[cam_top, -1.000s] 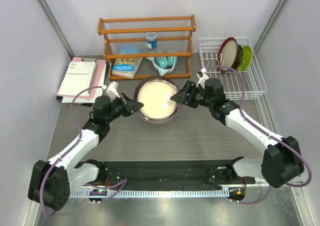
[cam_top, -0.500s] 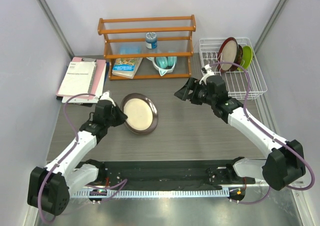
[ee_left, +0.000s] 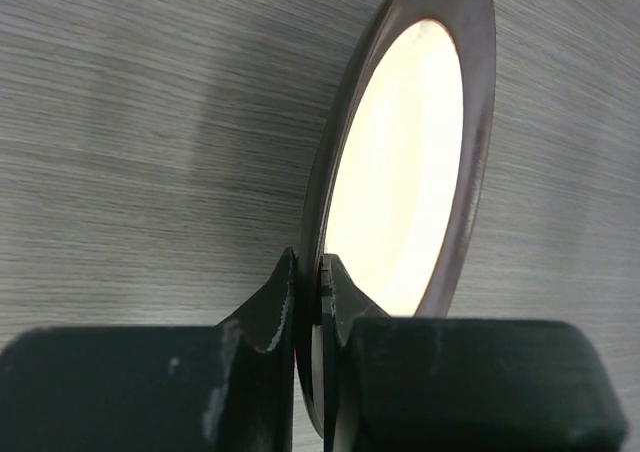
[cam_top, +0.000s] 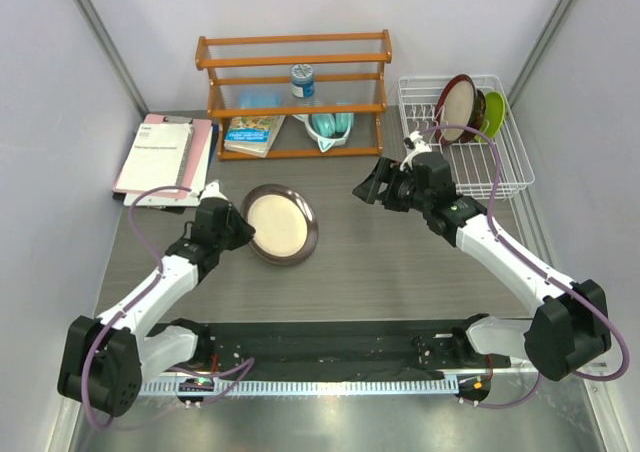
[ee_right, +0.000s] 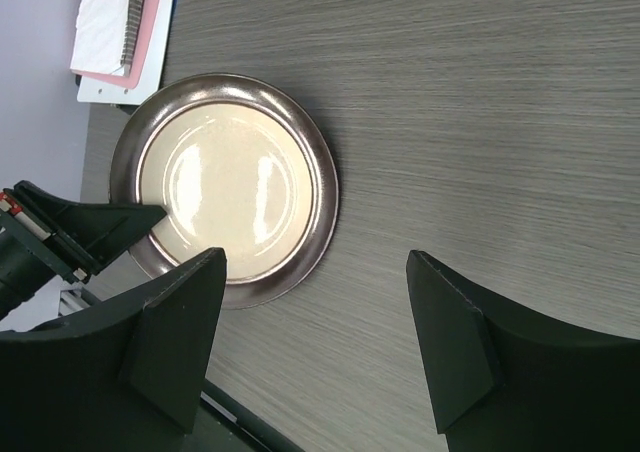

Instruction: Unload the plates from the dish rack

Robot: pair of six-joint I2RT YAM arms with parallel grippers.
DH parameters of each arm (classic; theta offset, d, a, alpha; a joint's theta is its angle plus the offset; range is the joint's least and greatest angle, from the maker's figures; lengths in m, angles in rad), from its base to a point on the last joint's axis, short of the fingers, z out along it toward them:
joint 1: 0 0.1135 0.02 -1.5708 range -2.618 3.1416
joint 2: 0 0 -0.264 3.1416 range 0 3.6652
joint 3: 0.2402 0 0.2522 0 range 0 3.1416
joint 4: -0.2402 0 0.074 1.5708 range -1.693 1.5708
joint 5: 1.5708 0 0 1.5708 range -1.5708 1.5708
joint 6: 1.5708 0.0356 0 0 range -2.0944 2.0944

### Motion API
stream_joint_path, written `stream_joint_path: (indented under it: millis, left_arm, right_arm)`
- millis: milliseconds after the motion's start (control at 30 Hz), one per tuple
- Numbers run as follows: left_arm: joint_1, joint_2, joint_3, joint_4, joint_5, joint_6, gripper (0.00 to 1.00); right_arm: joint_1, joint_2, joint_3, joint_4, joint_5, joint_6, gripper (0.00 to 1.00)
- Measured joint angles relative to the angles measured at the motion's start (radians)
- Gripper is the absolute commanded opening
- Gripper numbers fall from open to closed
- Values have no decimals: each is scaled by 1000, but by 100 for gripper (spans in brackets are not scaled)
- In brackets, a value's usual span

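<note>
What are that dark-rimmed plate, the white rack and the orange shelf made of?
The dark-rimmed plate looks like glazed ceramic: its cream centre shows glossy reflections. The dish rack seems to be thin white-coated metal wire, though the coating hides what is underneath. The orange shelf looks like stained or painted wood, judging by its flat slats.

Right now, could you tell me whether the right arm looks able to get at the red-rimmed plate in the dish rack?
Probably yes. The right fingers are open and empty, the arm sits beside the dish rack, and the red-rimmed plate stands upright with its top edge exposed.
</note>
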Motion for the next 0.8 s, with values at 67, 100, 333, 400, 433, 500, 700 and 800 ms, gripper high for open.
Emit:
stream_joint_path:
  millis: [67, 100, 333, 400, 433, 500, 700, 800]
  left_arm:
    - [0, 15, 7, 2, -15, -2, 0]
    - [0, 26, 13, 4, -24, -2, 0]
    - [0, 131, 56, 42, -82, -28, 0]
    - [0, 167, 77, 60, -92, -33, 0]
    - [0, 179, 84, 68, -97, -35, 0]
    - [0, 210, 101, 79, -110, -39, 0]
    - [-2, 291, 169, 82, -147, -45, 0]
    - [-2, 316, 189, 78, -154, -53, 0]
  right_arm:
    - [0, 0, 0, -8, 6, -8, 79]
    - [-1, 0, 0, -11, 8, -11, 79]
    - [-6, 0, 0, -24, 18, -23, 79]
    - [-7, 0, 0, -28, 20, -27, 79]
    - [-7, 0, 0, -29, 21, -29, 79]
    - [-11, 0, 0, -31, 23, -33, 79]
    - [-18, 1, 0, -33, 24, -42, 79]
    - [-21, 10, 0, -33, 24, -44, 79]
